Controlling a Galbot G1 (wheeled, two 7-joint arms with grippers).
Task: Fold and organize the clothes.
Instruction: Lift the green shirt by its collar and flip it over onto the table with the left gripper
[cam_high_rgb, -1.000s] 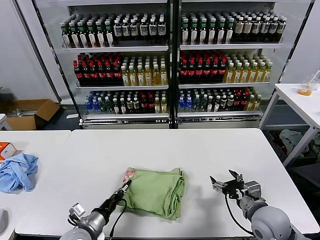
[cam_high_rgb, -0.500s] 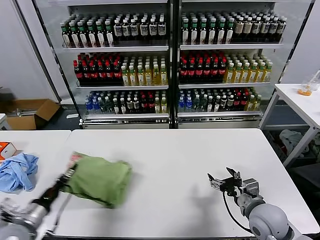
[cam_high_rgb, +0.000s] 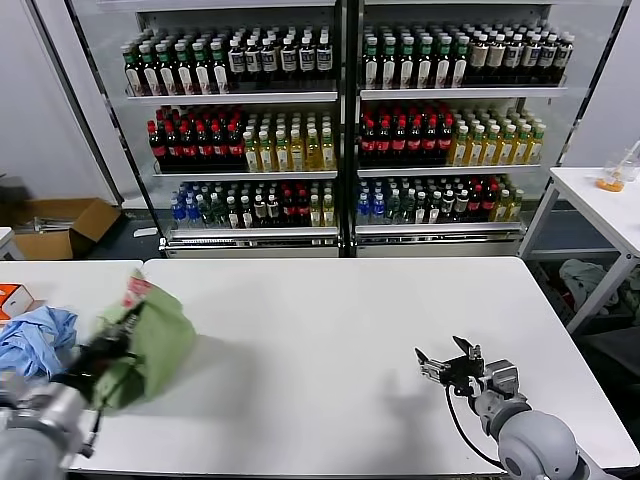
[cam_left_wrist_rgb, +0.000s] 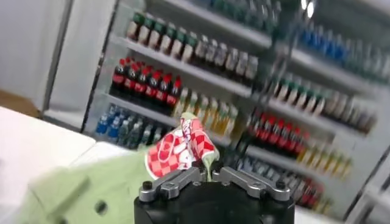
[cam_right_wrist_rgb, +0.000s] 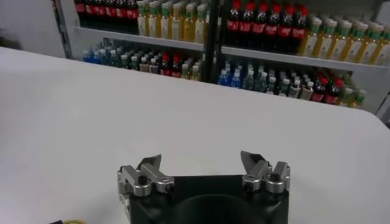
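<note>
Gripping the folded light green polo shirt (cam_high_rgb: 150, 340) at its red-and-white printed edge, the left gripper (cam_left_wrist_rgb: 208, 174) is clenched on the fabric and holds the bundle lifted over the left end of the white table (cam_high_rgb: 350, 340), just beside the light blue cloth (cam_high_rgb: 35, 340) — in the left wrist view the checked print (cam_left_wrist_rgb: 183, 146) bunches up directly between the closed fingers. Right gripper (cam_high_rgb: 447, 366) sits low over the table near its right front, well apart from the shirt — fingers (cam_right_wrist_rgb: 149, 165) spread wide, nothing between them. Shelves of bottles (cam_high_rgb: 340, 130) stand behind the table.
</note>
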